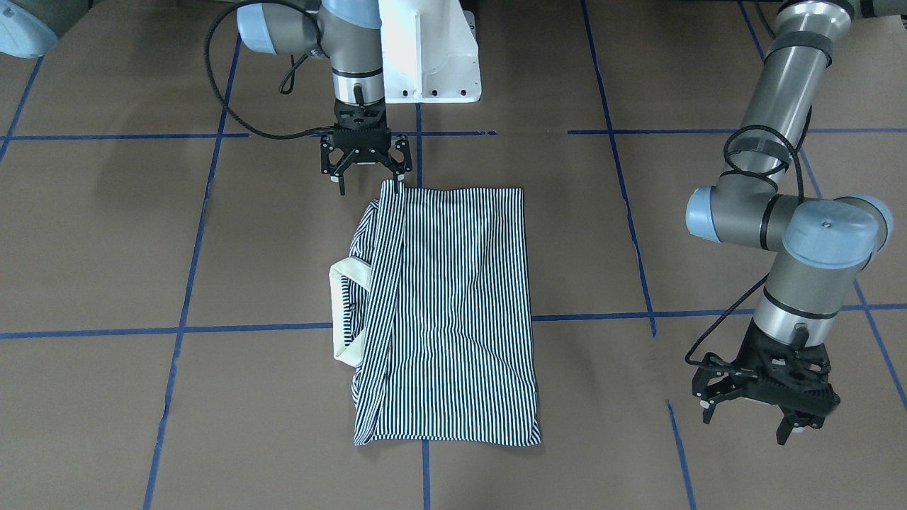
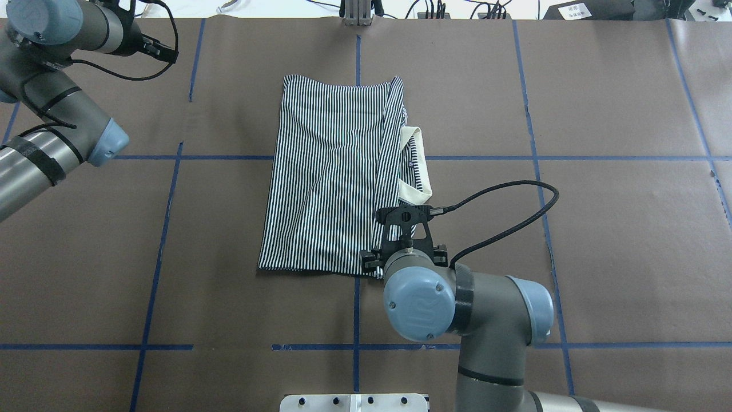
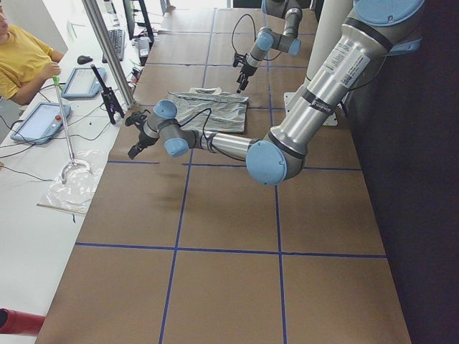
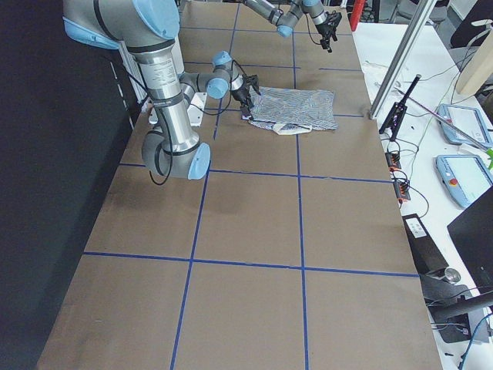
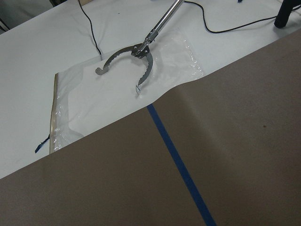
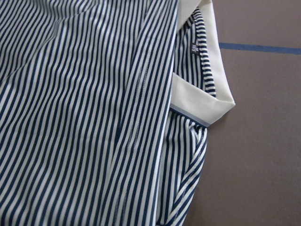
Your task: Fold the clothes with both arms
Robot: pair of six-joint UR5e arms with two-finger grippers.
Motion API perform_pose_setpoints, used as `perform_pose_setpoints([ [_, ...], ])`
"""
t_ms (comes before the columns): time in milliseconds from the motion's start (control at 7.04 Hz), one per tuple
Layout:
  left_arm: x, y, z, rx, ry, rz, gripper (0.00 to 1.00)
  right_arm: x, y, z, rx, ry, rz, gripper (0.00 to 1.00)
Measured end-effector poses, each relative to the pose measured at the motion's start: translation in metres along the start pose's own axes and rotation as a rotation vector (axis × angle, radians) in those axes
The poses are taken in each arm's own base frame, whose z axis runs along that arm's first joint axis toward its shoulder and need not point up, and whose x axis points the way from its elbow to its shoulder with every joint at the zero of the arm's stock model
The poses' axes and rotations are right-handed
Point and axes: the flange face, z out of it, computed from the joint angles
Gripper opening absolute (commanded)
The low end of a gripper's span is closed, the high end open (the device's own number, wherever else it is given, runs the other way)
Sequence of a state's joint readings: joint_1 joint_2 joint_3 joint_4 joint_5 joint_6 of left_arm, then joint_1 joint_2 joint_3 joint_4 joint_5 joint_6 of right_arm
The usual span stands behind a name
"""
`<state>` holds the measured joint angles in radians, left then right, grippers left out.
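Observation:
The striped polo shirt (image 1: pixel 446 304) lies folded into a rectangle mid-table, its cream collar (image 1: pixel 351 312) sticking out at one long side. It also shows in the overhead view (image 2: pixel 331 177) and fills the right wrist view (image 6: pixel 94 117). My right gripper (image 1: pixel 370 185) is open just above the shirt's corner nearest the robot's base. One fingertip (image 1: pixel 399 183) is at that corner's edge. My left gripper (image 1: pixel 744 428) is open and empty, well off to the side of the shirt, over bare brown paper. No fingers show in either wrist view.
The white pedestal (image 1: pixel 429 49) stands at the table's robot side. Blue tape lines (image 1: pixel 425 329) cross the brown paper. Beyond the table's far edge lie a metal grabber tool (image 5: pixel 136 52) on a plastic bag, tablets, and a seated operator (image 3: pixel 21 57).

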<state>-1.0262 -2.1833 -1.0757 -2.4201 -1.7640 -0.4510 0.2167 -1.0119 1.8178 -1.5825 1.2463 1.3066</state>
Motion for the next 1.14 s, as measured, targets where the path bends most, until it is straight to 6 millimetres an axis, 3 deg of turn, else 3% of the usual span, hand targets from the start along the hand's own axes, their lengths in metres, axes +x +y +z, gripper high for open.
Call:
perform_pose_setpoints([
  [284,-0.001,0.006,0.001,-0.012,0.013,-0.001,1.0,-0.02,0.023,-0.003,0.031,0.025,-0.187,0.57],
  [568,-0.002,0.012,-0.001,-0.019,0.027,-0.001,1.0,-0.025,0.029,0.004,0.036,0.044,-0.287,0.46],
  [1136,-0.003,0.015,-0.001,-0.023,0.028,-0.002,1.0,-0.037,0.033,0.01,0.052,0.023,-0.394,0.46],
])
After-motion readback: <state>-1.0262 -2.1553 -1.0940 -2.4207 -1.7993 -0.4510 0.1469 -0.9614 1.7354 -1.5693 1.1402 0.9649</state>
